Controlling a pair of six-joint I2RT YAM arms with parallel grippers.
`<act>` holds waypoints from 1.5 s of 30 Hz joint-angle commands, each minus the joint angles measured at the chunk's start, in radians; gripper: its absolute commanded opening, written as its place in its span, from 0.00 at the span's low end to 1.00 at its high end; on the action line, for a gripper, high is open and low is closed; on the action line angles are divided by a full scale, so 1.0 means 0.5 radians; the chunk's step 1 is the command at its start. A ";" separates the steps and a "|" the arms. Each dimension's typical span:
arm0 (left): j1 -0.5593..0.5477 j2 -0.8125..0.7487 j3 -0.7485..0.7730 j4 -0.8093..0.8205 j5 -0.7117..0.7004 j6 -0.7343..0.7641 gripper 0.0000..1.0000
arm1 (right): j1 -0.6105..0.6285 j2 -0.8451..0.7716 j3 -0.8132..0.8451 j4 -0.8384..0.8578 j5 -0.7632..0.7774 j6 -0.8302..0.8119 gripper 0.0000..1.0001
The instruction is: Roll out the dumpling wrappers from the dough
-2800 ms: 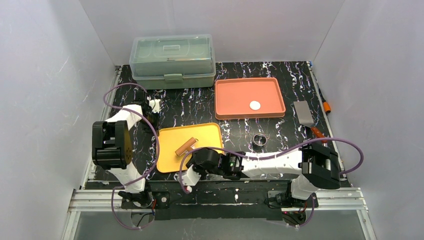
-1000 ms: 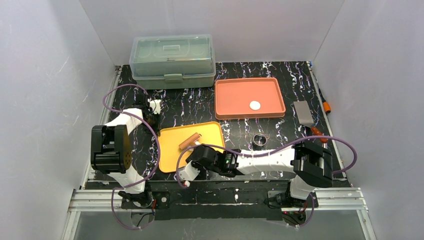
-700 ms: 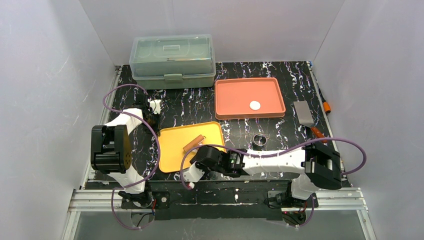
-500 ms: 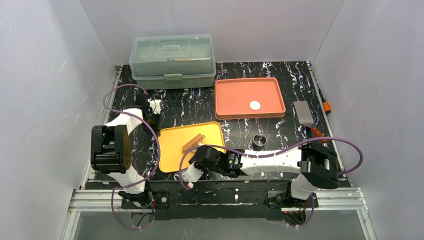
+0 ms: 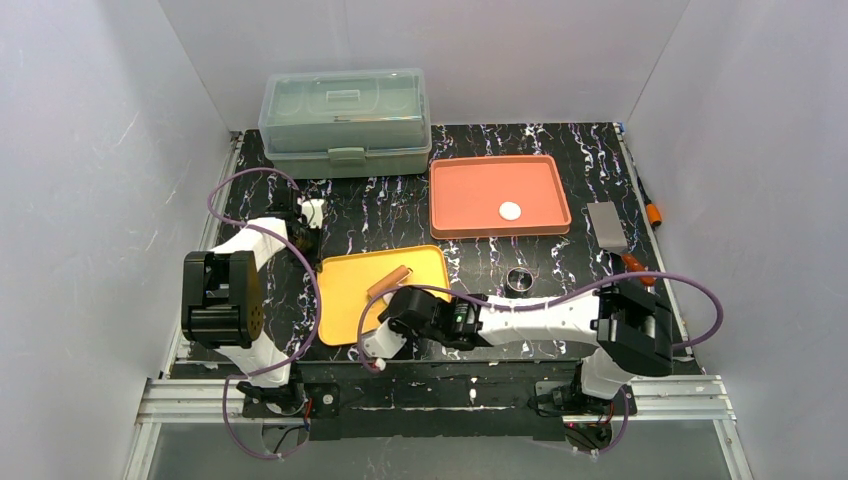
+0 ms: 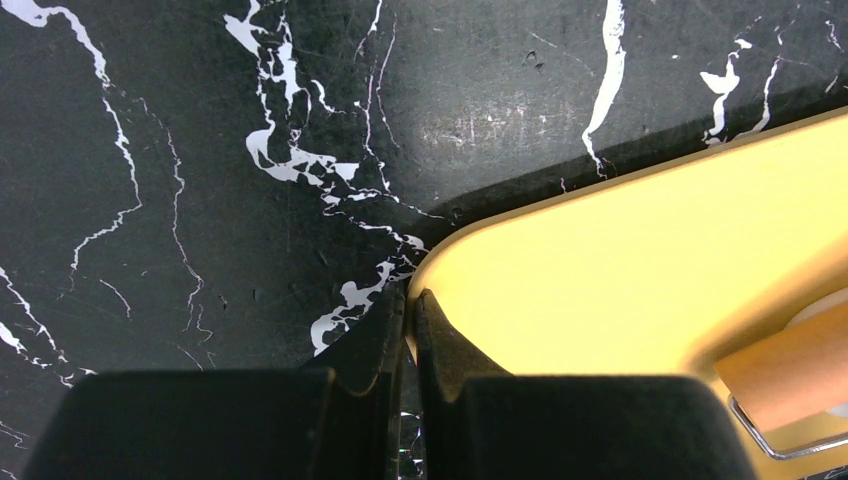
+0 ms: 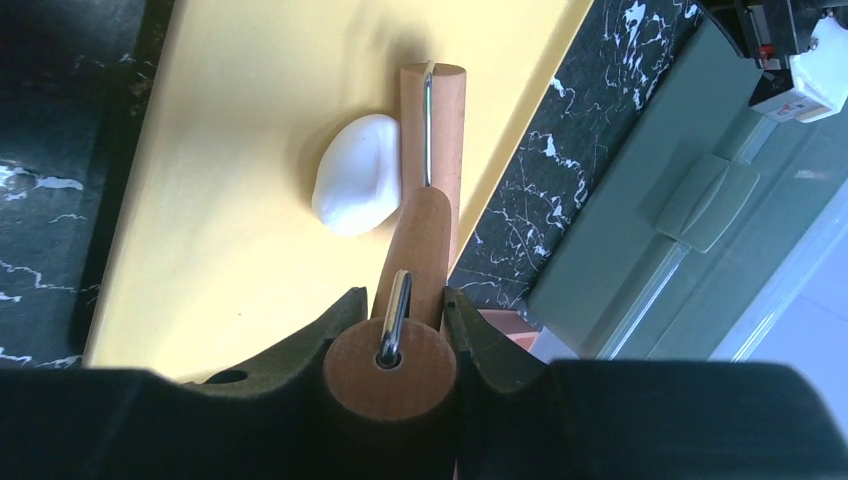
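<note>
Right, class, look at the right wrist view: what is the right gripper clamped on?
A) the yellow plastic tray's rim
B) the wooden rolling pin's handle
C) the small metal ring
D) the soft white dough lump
B: the right gripper has a black finger on either side of the wooden rolling pin's handle, while the soft white dough lump lies loose on the yellow plastic tray.

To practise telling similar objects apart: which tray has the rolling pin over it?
The yellow tray: the rolling pin is over it, beside the dough. The orange tray holds only one round wrapper.
</note>
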 commanded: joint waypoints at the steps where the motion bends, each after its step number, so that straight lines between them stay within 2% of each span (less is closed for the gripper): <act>1: -0.007 -0.022 -0.043 -0.010 -0.087 0.030 0.00 | 0.025 -0.058 -0.011 -0.272 0.000 0.194 0.01; 6: -0.007 -0.027 -0.048 -0.010 -0.084 0.032 0.00 | -0.013 0.254 0.169 -0.018 0.221 0.253 0.01; 10: -0.007 -0.035 -0.050 -0.015 -0.076 0.041 0.00 | -0.100 0.402 0.255 0.216 0.230 0.280 0.01; 14: -0.007 -0.035 -0.053 -0.014 -0.075 0.042 0.00 | -0.097 0.392 0.370 0.194 0.279 0.183 0.01; 18: -0.007 -0.046 -0.057 -0.010 -0.074 0.043 0.00 | -0.063 0.224 0.394 0.142 0.329 0.114 0.01; 23: -0.007 -0.055 -0.058 -0.007 -0.071 0.044 0.00 | 0.028 -0.047 0.399 -0.021 0.281 0.153 0.01; 26: -0.007 -0.053 -0.058 -0.004 -0.071 0.043 0.00 | 0.109 -0.108 0.398 -0.153 0.385 0.197 0.01; 31: -0.007 -0.057 -0.061 -0.002 -0.068 0.046 0.00 | 0.163 -0.071 0.419 -0.479 0.356 0.450 0.01; 36: -0.007 -0.058 -0.067 -0.001 -0.067 0.050 0.00 | 0.163 0.024 0.412 -0.561 0.386 0.628 0.01; 39: -0.007 -0.048 -0.068 0.002 -0.062 0.049 0.00 | 0.163 0.130 0.507 -0.744 0.402 0.723 0.01; 45: -0.007 -0.051 -0.064 0.002 -0.065 0.045 0.00 | 0.162 0.101 0.489 -0.992 0.154 0.842 0.01</act>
